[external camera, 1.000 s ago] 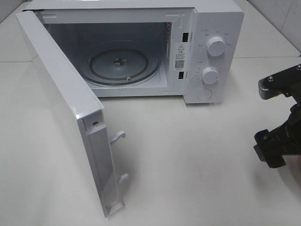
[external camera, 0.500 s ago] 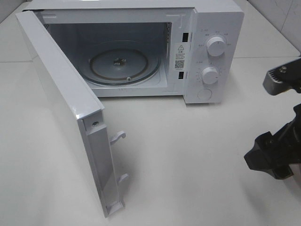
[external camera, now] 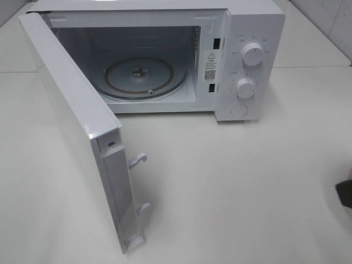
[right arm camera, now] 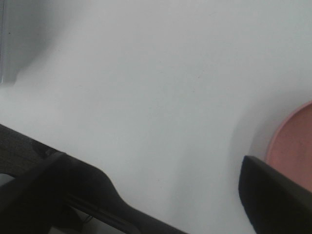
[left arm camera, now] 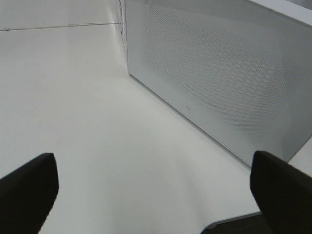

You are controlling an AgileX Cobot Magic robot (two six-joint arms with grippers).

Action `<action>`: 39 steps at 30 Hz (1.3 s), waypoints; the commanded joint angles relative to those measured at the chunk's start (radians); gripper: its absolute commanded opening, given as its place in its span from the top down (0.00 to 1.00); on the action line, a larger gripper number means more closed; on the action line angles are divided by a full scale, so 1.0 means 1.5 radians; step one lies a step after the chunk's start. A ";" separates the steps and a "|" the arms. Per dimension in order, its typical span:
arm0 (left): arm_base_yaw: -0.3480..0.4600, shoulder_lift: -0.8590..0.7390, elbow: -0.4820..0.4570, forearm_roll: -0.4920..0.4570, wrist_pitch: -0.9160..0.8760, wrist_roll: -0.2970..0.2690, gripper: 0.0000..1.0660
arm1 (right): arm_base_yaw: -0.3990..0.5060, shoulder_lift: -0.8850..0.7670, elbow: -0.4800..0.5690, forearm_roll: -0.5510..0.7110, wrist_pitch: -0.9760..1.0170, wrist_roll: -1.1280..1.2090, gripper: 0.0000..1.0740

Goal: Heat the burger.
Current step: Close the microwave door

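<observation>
The burger is out of view in every frame. The white microwave stands at the back of the table with its door swung wide open toward the front left. Its glass turntable is bare. My left gripper is open, hovering over the table beside the door's dotted outer face, with nothing between its fingers. My right gripper is also open and empty over bare tabletop. Only a dark sliver of the right gripper shows at the right edge of the exterior high view.
The rim of a round pink plate lies close to one right finger. Two knobs sit on the microwave's right panel. Door latches stick out from the door's edge. The white table stretches in front.
The right arm has drawn back to the right and down, almost out of the exterior high view. The microwave and its door have not moved.
</observation>
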 commanded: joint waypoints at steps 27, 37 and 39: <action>0.001 -0.003 0.000 0.002 -0.003 -0.003 0.06 | -0.212 -0.457 0.043 -0.002 0.061 0.034 0.29; 0.001 -0.003 0.000 0.001 -0.003 -0.003 0.06 | -0.214 -0.457 0.043 -0.002 0.061 0.034 0.29; 0.001 -0.003 0.000 0.001 -0.003 -0.003 0.06 | -0.214 -0.457 0.043 -0.002 0.061 0.034 0.29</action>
